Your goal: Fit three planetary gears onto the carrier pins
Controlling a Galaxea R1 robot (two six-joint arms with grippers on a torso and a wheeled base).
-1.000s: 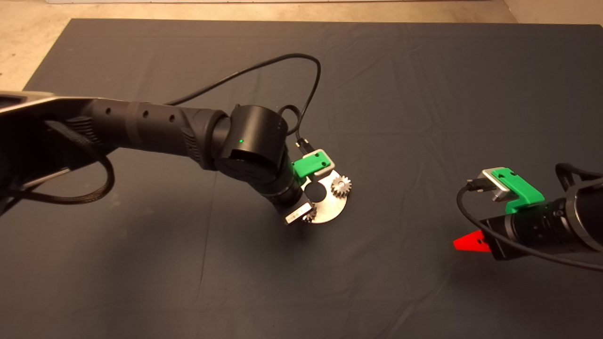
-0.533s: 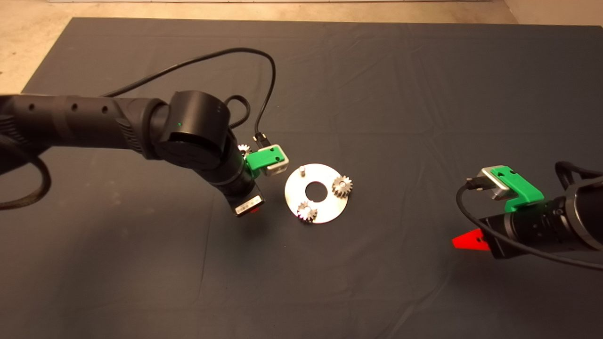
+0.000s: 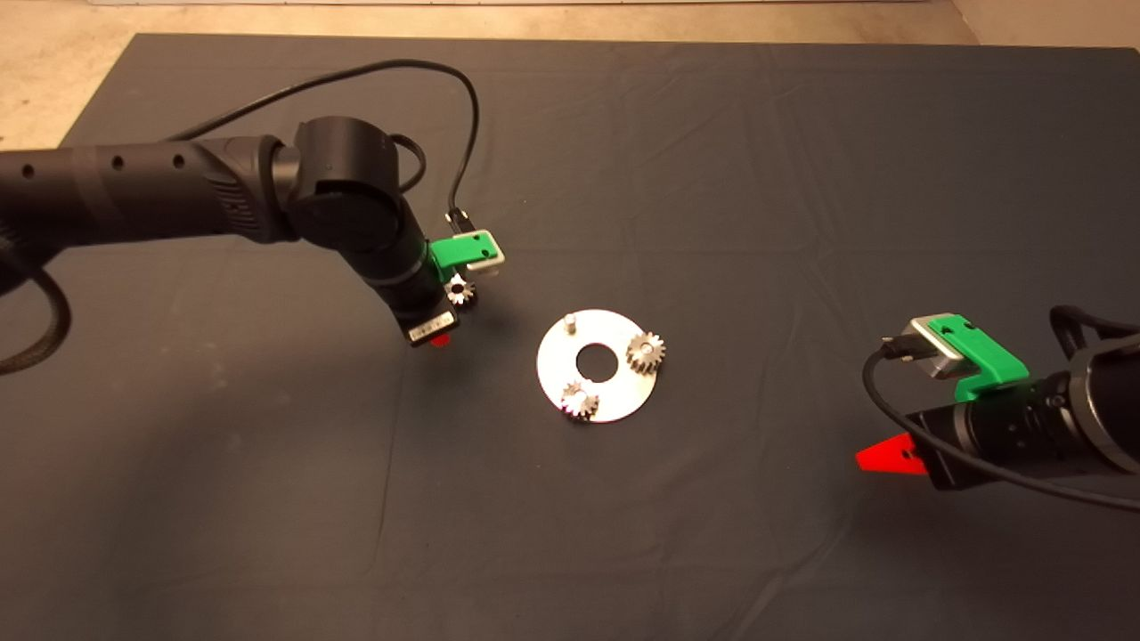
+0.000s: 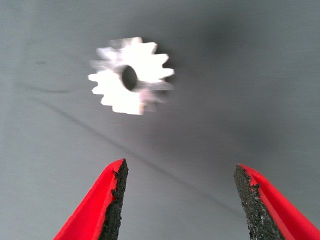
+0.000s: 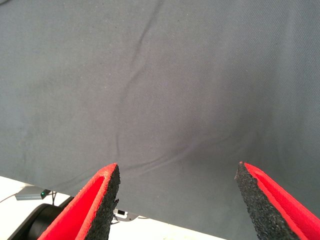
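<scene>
Low at the right edge of the frame, the right gripper (image 3: 882, 458) waits parked with its jaws spread on nothing, clear of the work. Nearer the middle sits the disc (image 3: 614, 405): two planetary gears (image 3: 646, 352) already ride their pins, while one carrier pin (image 3: 570, 321) at the disc's upper left stands bare. Farther up and left, the left gripper (image 4: 177, 200) hangs over the last gear (image 3: 460, 290), which lies flat on the desk mat (image 3: 757, 178); the jaws are released and wide, not yet lined up to close on it.
</scene>
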